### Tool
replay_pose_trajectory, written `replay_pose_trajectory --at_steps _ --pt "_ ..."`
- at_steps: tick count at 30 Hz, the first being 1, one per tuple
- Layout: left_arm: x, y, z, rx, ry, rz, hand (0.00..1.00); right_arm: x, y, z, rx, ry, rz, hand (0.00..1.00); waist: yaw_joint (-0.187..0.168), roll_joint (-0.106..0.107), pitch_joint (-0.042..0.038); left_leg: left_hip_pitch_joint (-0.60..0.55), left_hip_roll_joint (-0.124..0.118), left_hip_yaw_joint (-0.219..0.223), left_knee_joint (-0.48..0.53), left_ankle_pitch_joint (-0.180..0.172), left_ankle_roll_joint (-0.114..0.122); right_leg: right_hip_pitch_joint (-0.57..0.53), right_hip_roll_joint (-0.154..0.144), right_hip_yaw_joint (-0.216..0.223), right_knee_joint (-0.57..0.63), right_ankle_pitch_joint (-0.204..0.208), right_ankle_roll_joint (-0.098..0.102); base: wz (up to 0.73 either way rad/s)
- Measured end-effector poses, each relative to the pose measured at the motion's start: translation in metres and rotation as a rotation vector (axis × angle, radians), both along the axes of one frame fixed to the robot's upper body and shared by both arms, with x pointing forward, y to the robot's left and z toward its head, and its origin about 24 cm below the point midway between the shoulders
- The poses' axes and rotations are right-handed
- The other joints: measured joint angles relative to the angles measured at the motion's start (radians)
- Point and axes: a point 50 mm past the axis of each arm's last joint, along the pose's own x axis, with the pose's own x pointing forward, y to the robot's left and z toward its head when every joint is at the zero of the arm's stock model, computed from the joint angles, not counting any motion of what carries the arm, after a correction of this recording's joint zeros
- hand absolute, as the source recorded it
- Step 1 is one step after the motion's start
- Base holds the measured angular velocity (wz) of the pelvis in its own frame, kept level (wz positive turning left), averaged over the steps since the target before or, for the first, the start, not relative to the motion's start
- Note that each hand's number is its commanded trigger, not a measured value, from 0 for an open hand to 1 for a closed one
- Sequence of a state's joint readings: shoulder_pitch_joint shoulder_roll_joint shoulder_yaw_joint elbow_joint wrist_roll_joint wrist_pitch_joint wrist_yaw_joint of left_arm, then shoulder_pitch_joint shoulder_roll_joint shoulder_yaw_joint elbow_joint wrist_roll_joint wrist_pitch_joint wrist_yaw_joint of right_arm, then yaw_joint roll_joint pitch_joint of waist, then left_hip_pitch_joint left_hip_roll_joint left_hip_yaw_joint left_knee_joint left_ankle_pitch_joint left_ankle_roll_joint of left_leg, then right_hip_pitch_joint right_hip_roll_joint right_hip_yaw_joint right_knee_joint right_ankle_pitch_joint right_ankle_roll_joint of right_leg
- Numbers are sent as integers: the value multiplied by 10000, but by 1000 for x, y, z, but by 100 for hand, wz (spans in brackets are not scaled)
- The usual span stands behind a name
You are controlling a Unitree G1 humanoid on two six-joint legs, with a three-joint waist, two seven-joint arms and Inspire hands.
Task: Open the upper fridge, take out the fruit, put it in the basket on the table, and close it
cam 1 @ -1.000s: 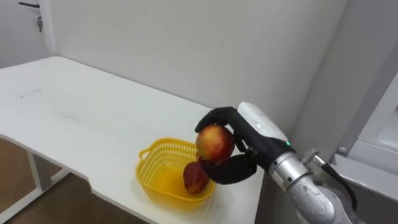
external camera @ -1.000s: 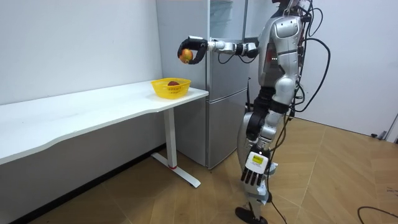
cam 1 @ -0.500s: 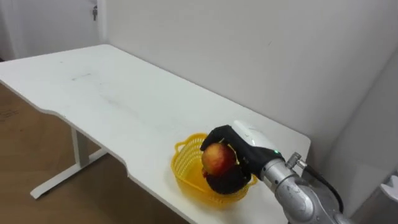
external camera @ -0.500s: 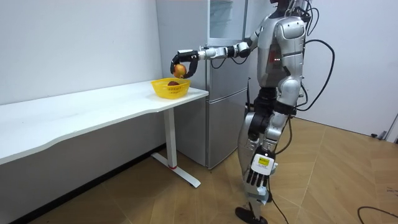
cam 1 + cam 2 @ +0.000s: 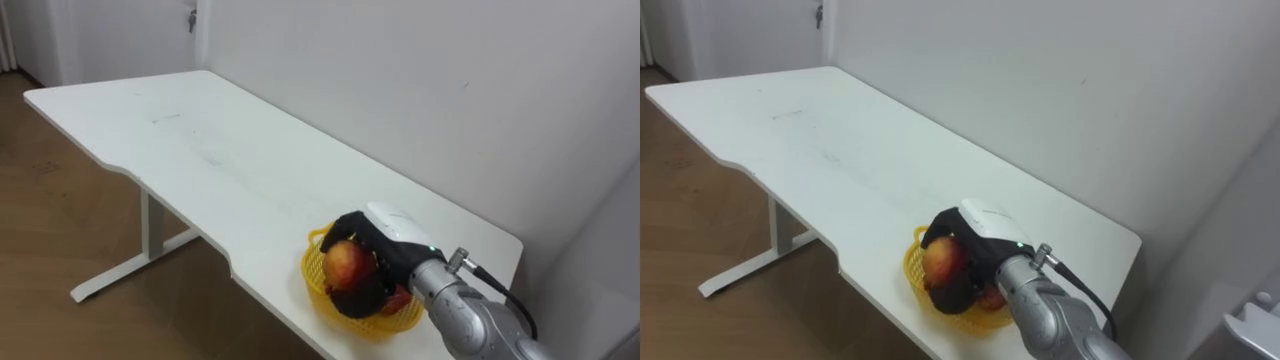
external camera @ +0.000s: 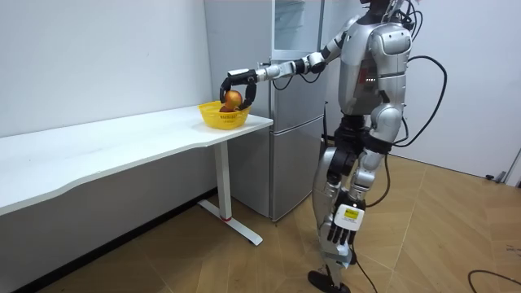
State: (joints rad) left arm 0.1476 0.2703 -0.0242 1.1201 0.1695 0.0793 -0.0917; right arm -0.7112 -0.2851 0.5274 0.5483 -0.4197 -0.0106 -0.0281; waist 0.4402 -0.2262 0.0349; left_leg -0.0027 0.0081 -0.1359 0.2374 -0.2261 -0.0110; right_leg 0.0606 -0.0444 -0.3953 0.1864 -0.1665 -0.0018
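Yellow basket (image 5: 318, 290) sits on the tabletop (image 5: 200, 160) at the frame's lower right, and my right hand (image 5: 382, 248), fingers curled round the apple (image 5: 343, 265), hovers in it, so I judge the placing step calls for lowering and releasing.

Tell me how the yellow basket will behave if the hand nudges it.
The yellow basket looks like thin openwork plastic, so probably light and easily slid on the smooth table. It sits near the table's edge, so a shove from the right hand, which holds an apple, might push it off.
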Motion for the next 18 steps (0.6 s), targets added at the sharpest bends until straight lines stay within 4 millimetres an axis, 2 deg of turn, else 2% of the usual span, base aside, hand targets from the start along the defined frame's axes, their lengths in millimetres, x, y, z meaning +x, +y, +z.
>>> replay_pose_trajectory --at_steps 9,18 --pt "-1 0 0 -79 84 16 0 0 1 2 271 -29 53 0 30 12 2 -101 -17 -33 30 18 -17 -82 2 -65 -7 2 -4 1" --pt "2 -2 0 -113 -35 -19 0 0 0 2 298 -67 60 0 -11 122 -7 -128 -14 -29 4 17 -15 -104 3 -62 -28 2 -3 0"
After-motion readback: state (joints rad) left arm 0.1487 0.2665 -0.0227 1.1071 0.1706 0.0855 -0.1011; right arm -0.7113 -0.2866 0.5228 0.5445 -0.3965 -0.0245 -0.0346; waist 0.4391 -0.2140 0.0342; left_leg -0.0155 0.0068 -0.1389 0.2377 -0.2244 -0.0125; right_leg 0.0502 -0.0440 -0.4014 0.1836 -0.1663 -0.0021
